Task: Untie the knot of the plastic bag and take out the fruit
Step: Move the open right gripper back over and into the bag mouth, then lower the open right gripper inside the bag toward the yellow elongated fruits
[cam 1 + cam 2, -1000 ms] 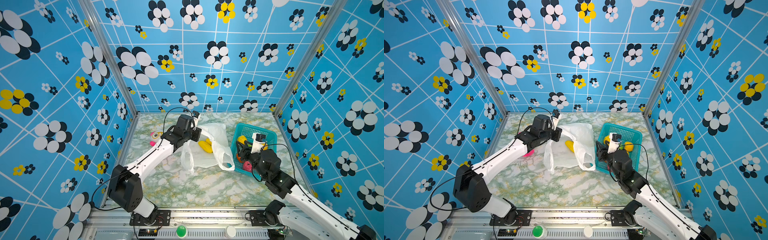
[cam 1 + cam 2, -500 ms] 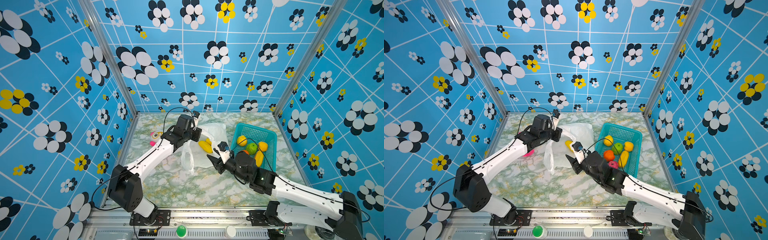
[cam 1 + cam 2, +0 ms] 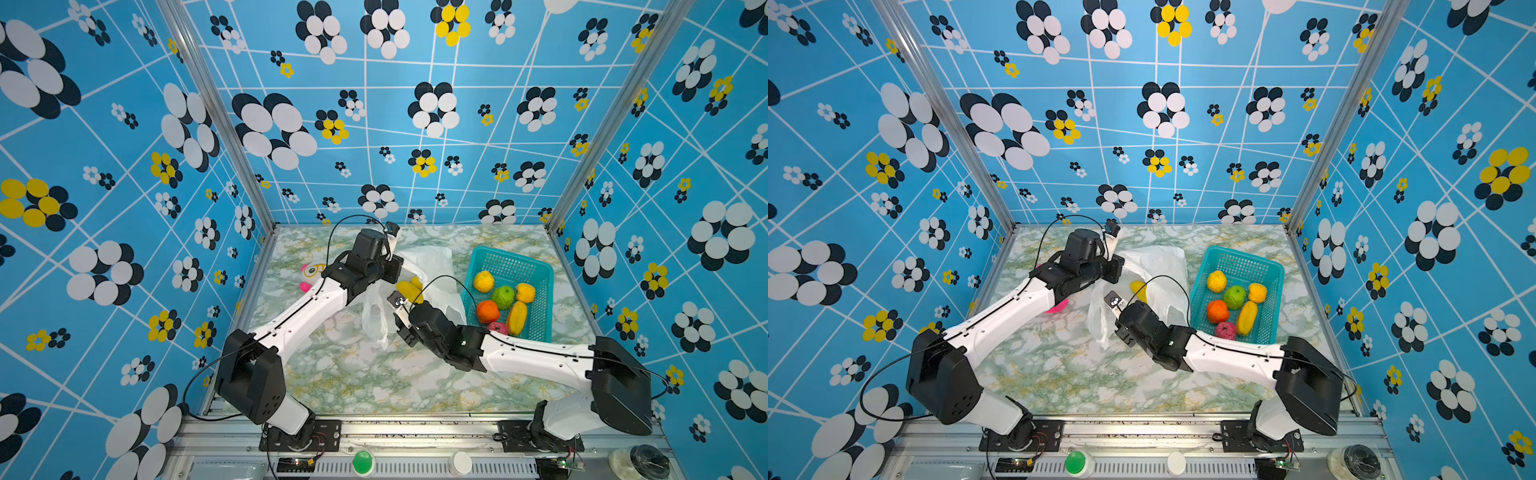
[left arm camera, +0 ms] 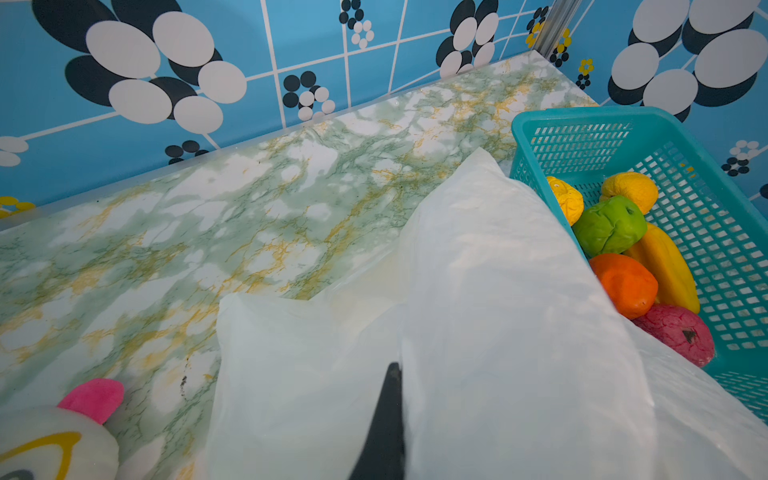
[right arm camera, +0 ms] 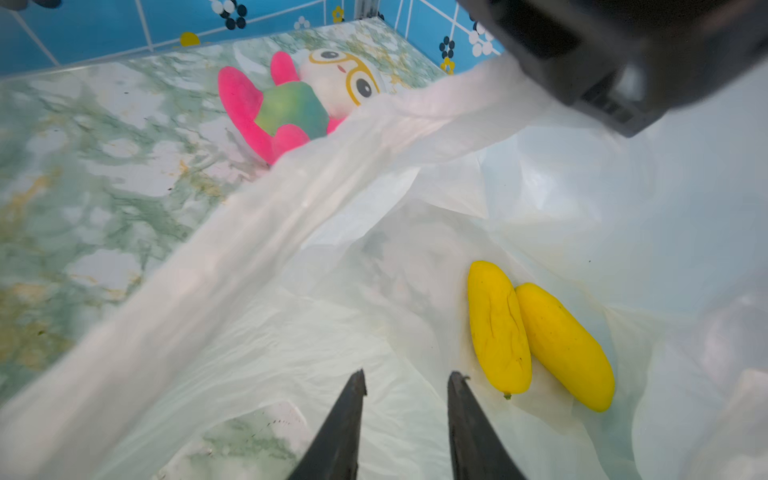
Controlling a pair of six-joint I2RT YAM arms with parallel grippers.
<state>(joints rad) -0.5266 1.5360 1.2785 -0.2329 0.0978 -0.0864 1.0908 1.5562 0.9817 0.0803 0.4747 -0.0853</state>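
The white plastic bag (image 3: 432,262) (image 3: 1163,259) lies open beside the basket, one loop handle (image 3: 374,316) hanging loose. No knot shows. My left gripper (image 4: 397,368) is shut on the bag's upper edge (image 4: 498,311) and holds it up; only one finger shows, the film covers the other. Two oblong yellow fruit (image 5: 498,328) (image 3: 409,289) lie side by side inside the bag. My right gripper (image 5: 407,376) (image 3: 402,326) is open at the bag's mouth, just short of the fruit, with nothing between its fingers.
A teal basket (image 3: 511,257) (image 4: 582,112) at the right holds several fruit: yellow (image 3: 483,281), green (image 3: 503,297), orange (image 3: 487,311), pink-red (image 4: 673,332). A pink-white-green plush toy (image 3: 309,274) (image 5: 299,104) lies left of the bag, behind the left arm.
My right arm has swung left from the basket to the bag's mouth, and its jaws have narrowed. The left gripper keeps its hold on the bag.
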